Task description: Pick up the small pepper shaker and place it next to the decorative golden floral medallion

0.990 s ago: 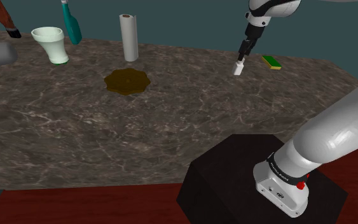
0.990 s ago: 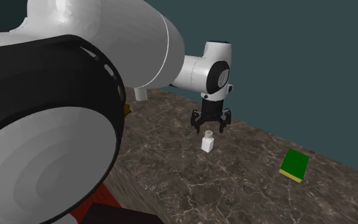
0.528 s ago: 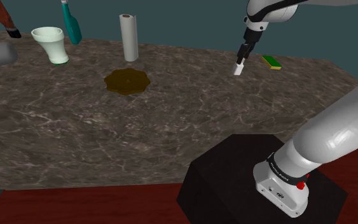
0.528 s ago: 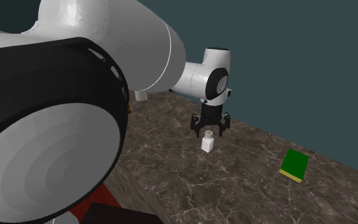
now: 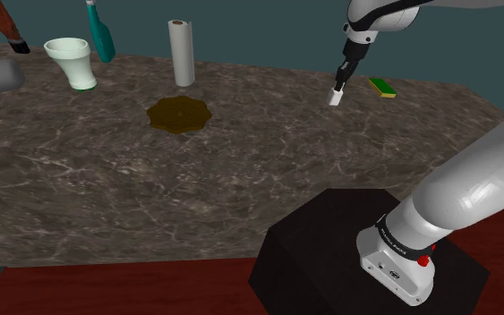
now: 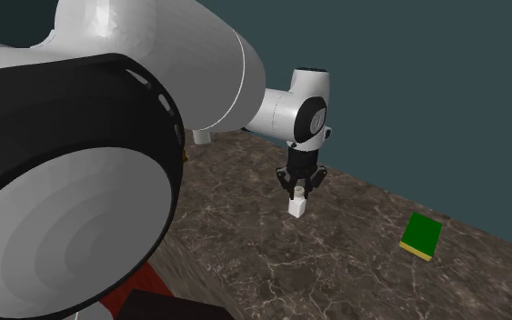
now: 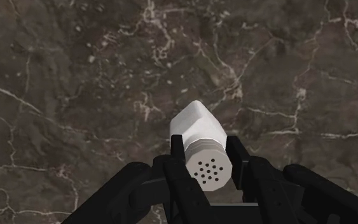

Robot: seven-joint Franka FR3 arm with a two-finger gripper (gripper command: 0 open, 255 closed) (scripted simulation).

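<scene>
A: Where did we find the pepper shaker (image 5: 335,97)?

B: We saw it standing upright on the far part of the dark marbled table (image 5: 241,188), toward the shoulder view's right. It was small and white, with a square body and a round cap full of holes. A green and yellow sponge (image 5: 383,86) lay flat near it, a little farther to that view's right.

A: And how did we read the jaws?

B: We found them pinching the shaker. In the wrist view the two black fingers (image 7: 237,156) pressed on either side of the cap, with the body pointing away toward the table. In the second exterior view the white arm (image 6: 286,109) came down from above, and the shaker (image 6: 296,207) sat right under the hand with its base seemingly on the table. We could not tell whether it was lifted at all.

A: Where was the medallion (image 5: 177,114)?

B: We saw it lying flat on the table, brownish gold with a scalloped edge, well apart from the shaker toward the shoulder view's left. Beyond it stood a white paper towel roll (image 5: 181,53). Farther left we noted a white cup (image 5: 73,61) with a green base and a teal bottle (image 5: 100,31).
</scene>
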